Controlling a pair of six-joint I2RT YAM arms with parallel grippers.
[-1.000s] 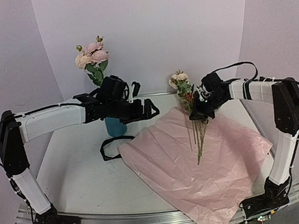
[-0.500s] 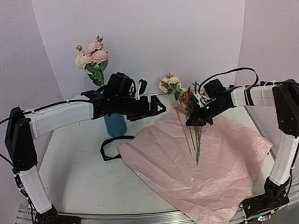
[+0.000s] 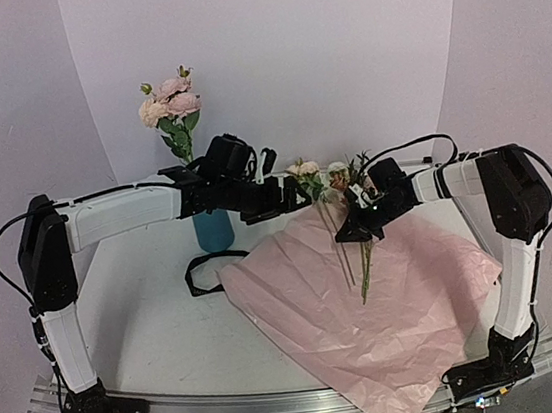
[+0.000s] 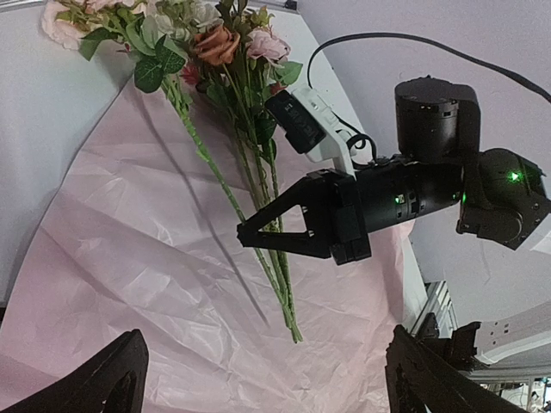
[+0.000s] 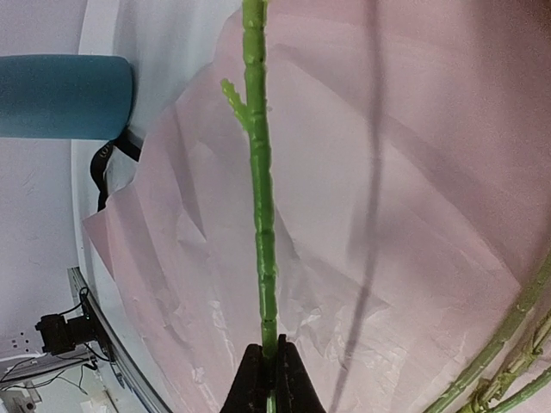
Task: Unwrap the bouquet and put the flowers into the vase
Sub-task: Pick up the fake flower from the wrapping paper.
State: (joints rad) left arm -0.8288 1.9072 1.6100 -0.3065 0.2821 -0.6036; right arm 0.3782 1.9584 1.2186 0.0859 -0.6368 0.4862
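Wrist views: right gripper [image 5: 268,357] clamped on a stem of the flowers [image 5: 261,189]; left gripper [image 3: 288,180] jaws spread wide, just beside the blooms; pink paper [image 5: 387,172] beneath both; vase [image 5: 60,96] behind left.

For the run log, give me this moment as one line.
right gripper: shut on flowers, above paper | left gripper: open, beside them | vase: upright, holds roses | ribbon: loose on table
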